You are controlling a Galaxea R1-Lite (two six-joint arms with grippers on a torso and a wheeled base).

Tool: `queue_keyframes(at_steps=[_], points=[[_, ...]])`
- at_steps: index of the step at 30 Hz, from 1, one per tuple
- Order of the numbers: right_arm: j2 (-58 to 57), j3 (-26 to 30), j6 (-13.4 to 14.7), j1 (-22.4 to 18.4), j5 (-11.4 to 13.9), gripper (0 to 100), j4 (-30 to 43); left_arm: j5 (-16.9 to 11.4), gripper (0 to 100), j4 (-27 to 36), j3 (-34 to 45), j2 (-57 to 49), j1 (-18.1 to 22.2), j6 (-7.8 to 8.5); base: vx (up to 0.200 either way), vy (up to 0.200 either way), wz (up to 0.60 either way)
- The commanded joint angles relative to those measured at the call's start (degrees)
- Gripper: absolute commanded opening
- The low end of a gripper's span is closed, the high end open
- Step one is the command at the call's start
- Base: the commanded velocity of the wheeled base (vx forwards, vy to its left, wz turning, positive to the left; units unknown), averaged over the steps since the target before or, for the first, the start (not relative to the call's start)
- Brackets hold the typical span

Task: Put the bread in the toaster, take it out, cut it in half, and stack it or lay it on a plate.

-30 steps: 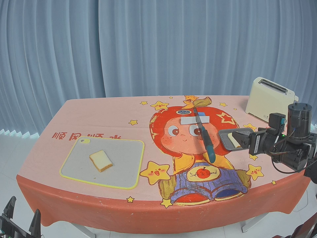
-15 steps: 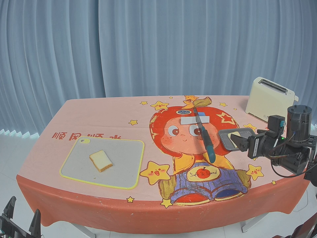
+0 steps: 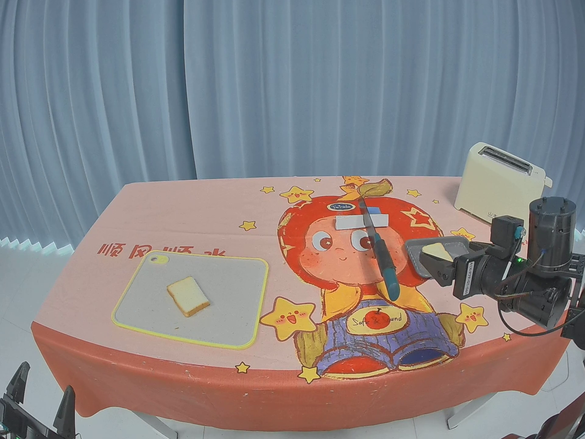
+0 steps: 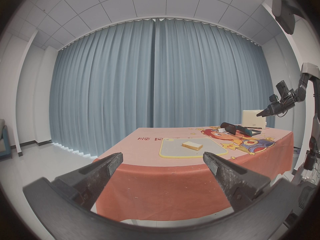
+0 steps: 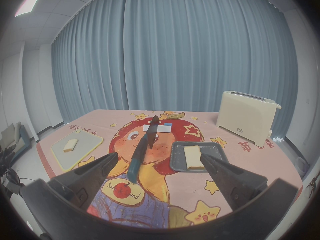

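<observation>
Notes right gripper (image 5: 158,156) spread, empty, by tray (image 5: 178,160) at 3 o'clock bearing one bread piece (image 5: 193,156); second piece (image 3: 188,296) on board (image 3: 231,315) at 8 o'clock; left gripper (image 4: 162,154) spread, off-table; likely plating, next needing second piece carried over.

Leftward, bread (image 3: 188,296) lies on board (image 3: 234,303); toaster (image 3: 499,184) rightward.

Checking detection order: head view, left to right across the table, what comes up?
Board → knife → tray → toaster.
</observation>
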Motion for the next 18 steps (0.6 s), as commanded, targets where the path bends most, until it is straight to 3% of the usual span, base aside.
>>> queue_keyframes(at_steps=[1, 18], points=[[-1.7, 1.44, 0.02, 3.75, 0.01, 100, -0.03, 0.05, 100, -0.02, 1.01, -0.93, 0.02, 0.0, 0.0, 0.2, 0.0], [-1.7, 2.4, 0.1, 8.32, -0.52, 100, -0.03, 0.05, 100, -0.02, 1.01, -0.93, 0.02, 0.09, 0.0, 0.2, 0.0]])
